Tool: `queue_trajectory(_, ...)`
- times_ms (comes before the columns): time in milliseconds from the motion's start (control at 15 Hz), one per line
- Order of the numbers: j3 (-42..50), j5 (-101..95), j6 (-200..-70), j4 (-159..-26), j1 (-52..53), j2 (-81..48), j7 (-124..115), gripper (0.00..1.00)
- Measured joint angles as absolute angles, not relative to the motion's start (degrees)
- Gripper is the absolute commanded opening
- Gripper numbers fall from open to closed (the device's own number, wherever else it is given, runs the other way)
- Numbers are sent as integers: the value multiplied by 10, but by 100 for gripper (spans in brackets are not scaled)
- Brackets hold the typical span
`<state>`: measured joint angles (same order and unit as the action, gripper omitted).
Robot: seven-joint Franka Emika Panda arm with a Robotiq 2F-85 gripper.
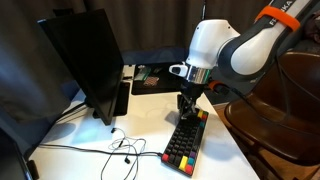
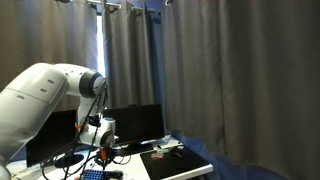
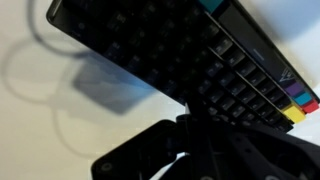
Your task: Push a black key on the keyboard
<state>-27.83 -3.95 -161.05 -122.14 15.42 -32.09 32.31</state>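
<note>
The keyboard (image 1: 185,142) lies on the white table, with black keys in the middle and red, yellow and green keys along its edges. My gripper (image 1: 186,104) points down over the keyboard's far end, close above or touching the black keys; contact cannot be told. In the wrist view the black keys (image 3: 170,50) fill the top, with coloured keys (image 3: 296,105) at the right. The gripper fingers (image 3: 186,116) look pressed together, with their tips at the black keys. In an exterior view the gripper (image 2: 103,151) hangs just above the keyboard's corner (image 2: 92,174).
A dark monitor (image 1: 85,62) stands on the table beside the keyboard. Thin cables (image 1: 120,150) lie on the white table (image 1: 100,165) in front of it. A flat black mat (image 1: 158,78) with small items lies at the back. Curtains (image 2: 220,70) hang behind.
</note>
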Motion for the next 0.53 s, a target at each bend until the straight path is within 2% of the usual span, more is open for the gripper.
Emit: queue_trajectory(533,-323,-23,-1595,-1222,118,-335,318,0)
